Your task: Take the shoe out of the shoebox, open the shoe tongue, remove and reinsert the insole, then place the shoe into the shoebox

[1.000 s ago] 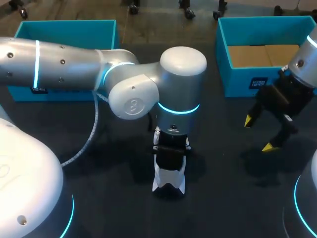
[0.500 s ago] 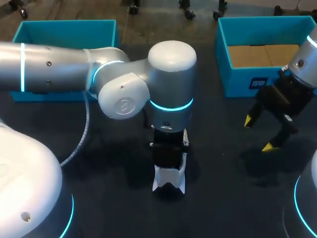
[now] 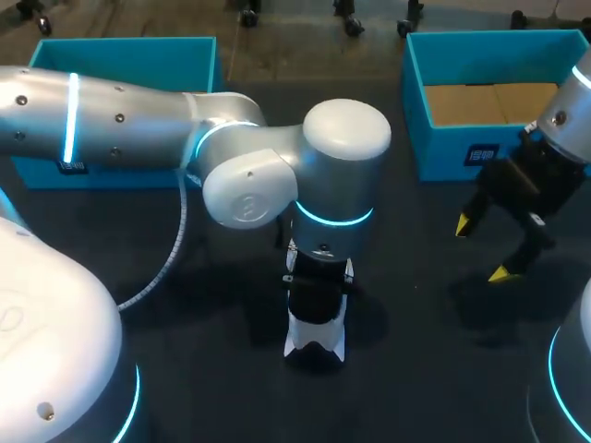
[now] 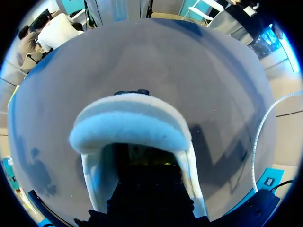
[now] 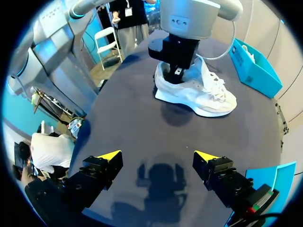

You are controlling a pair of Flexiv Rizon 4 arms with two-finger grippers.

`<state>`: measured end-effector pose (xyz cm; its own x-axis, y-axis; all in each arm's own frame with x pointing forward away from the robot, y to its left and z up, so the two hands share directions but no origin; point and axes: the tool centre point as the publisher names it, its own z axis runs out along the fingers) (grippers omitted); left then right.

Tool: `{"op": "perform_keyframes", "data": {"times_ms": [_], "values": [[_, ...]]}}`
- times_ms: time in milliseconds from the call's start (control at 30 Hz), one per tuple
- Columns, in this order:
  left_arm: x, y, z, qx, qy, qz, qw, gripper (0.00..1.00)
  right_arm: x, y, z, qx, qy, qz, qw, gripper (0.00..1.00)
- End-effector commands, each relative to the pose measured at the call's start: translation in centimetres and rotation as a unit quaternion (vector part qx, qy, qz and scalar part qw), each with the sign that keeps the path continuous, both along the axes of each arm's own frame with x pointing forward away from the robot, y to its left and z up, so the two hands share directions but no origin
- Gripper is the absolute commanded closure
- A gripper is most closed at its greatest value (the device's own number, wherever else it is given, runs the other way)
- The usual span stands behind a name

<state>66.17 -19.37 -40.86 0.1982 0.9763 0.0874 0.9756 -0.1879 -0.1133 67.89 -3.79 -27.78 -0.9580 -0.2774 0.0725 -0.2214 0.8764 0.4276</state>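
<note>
The shoe (image 3: 314,340) stands mid-surface, outside the shoebox (image 3: 480,138). Our left gripper (image 5: 175,71) dips into its heel; its jaws are shut. Our right gripper (image 5: 157,157) hangs empty, jaws apart. We judge insole removal is in hand: pinch, then lift.

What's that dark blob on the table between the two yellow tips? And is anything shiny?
Right wrist view: the blob is the right tool's own shadow on the table, and the sneaker casts one too. Head view: the left arm's silver shell gleams, with blue rings glowing.
</note>
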Motion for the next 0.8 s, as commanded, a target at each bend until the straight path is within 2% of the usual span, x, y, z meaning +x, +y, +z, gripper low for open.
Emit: {"op": "perform_keyframes", "data": {"times_ms": [33,200,400,600,800], "values": [[1.2,-0.8,-1.7,-0.014,-0.002,0.014,1.0,1.0,0.0,0.0,-0.1,-0.001,0.0,0.0,1.0,0.0],[1.3,-0.9,0.5,-0.049,0.0,0.024,0.998,1.0,0.0,0.0,-0.1,-0.001,0.0,0.0,1.0,0.0],[-0.9,-0.8,2.0,-0.058,0.01,-0.013,0.998,1.0,0.0,0.0,-0.1,-0.001,0.0,0.0,1.0,0.0],[-2.3,-1.4,0.7,-0.061,0.02,-0.027,0.998,1.0,0.0,0.0,-0.1,-0.001,0.0,0.0,1.0,0.0],[-0.9,-1.6,-0.8,-0.039,0.01,-0.01,0.999,1.0,0.0,0.0,-0.1,-0.001,0.0,0.0,1.0,0.0]]}}
